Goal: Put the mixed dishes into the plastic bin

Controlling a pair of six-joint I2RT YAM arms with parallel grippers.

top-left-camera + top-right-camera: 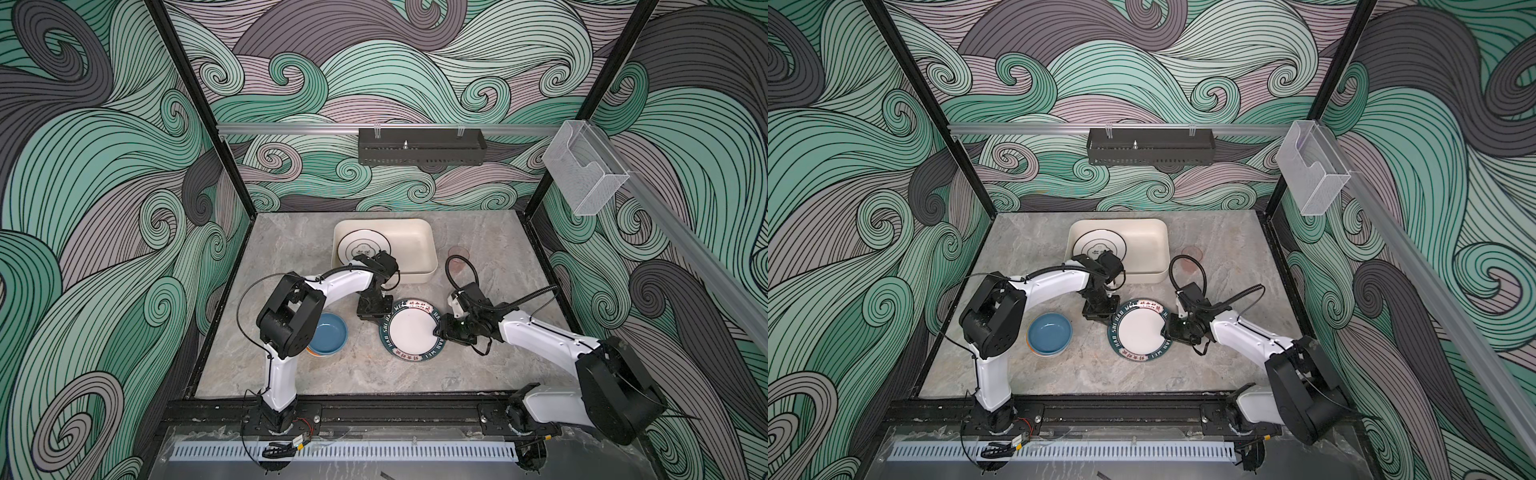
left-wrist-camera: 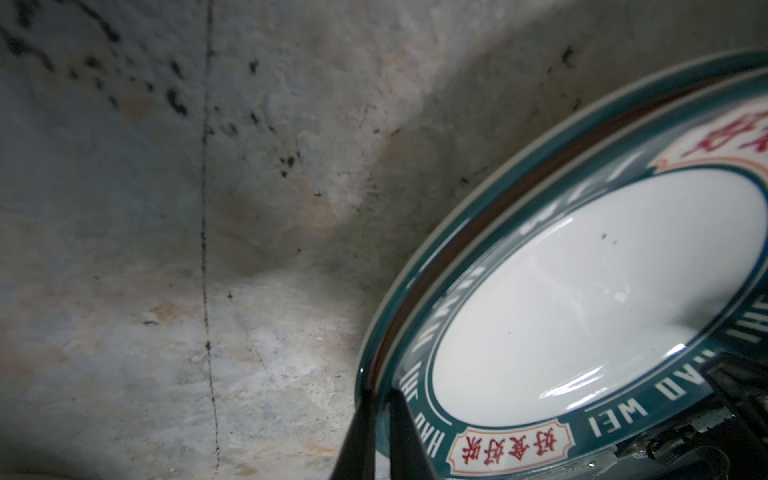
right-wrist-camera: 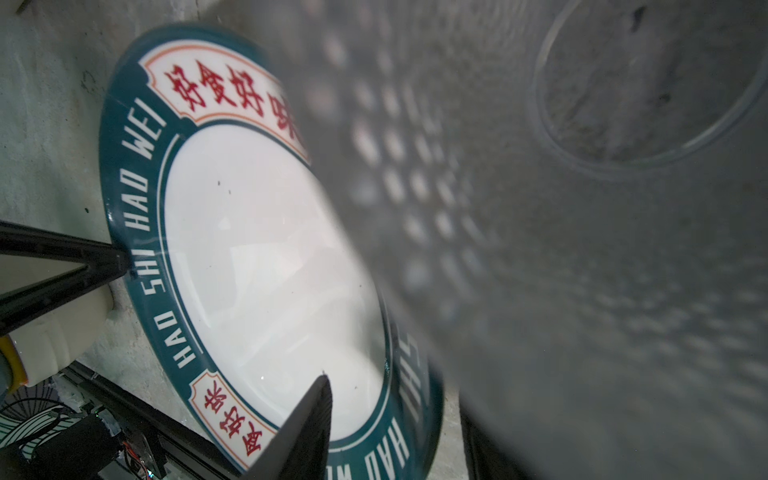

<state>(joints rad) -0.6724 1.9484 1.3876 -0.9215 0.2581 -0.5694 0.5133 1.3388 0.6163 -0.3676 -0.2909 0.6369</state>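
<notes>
A white plate with a green lettered rim [image 1: 411,332] lies mid-table. My left gripper [image 2: 382,399] is shut on that plate's left rim, and a second green rim shows just under it. My right gripper [image 1: 435,330] is at the plate's right edge, jaws apart, with one finger [image 3: 307,415] free over the plate. A blurred translucent dotted cup [image 3: 540,249] hides the other finger. The cream plastic bin [image 1: 415,237] at the back holds a ringed plate [image 1: 363,247]. A blue bowl [image 1: 328,332] tops a stack at the front left. A pinkish cup [image 1: 458,254] stands right of the bin.
A black perforated tray [image 1: 422,145] hangs on the back wall and a white wire-mesh box [image 1: 582,166] on the right rail. The black frame rail [image 1: 374,409] runs along the table's front edge. Patterned walls close in both sides.
</notes>
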